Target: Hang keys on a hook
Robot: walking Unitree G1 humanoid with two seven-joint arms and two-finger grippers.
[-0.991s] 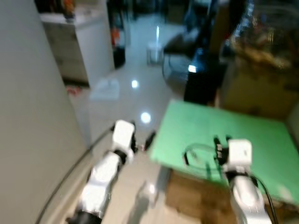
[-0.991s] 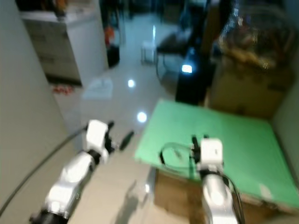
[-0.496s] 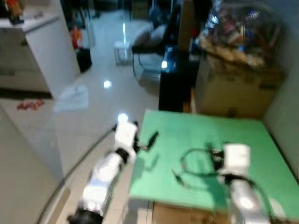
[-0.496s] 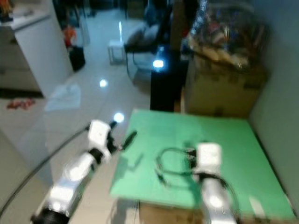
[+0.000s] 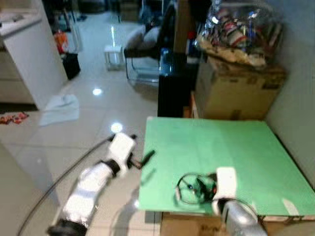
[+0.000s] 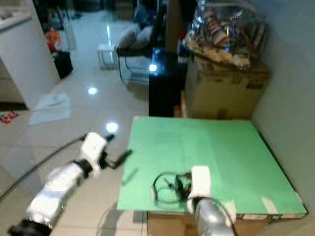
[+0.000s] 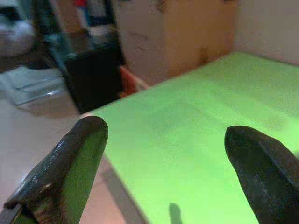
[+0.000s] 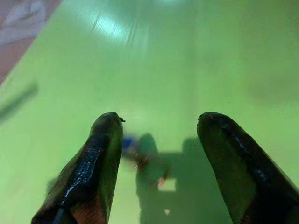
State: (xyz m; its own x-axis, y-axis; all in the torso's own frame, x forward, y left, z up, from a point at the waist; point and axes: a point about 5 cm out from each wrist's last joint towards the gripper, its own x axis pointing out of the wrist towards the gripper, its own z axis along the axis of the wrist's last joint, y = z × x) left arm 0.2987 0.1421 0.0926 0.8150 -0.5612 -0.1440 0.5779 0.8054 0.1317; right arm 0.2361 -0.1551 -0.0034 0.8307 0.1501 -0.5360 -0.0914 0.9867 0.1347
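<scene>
Glossy pale floor tiles (image 5: 98, 113) surround a green table (image 5: 231, 147) standing against a grey wall. Nearest, the right end effector (image 8: 156, 154) hovers low over the table's near edge, fingers (image 8: 96, 158) spread wide; just below and between them lie the keys (image 8: 140, 156), small blue and red bits on the green top, beside a dark cord loop (image 5: 189, 189). To the left, the left end effector (image 7: 163, 154) hangs at the table's left edge, fingers likewise spread apart. Farther off stand a cardboard box (image 5: 238, 91) topped with wrapped goods and a black cabinet (image 5: 174, 86).
</scene>
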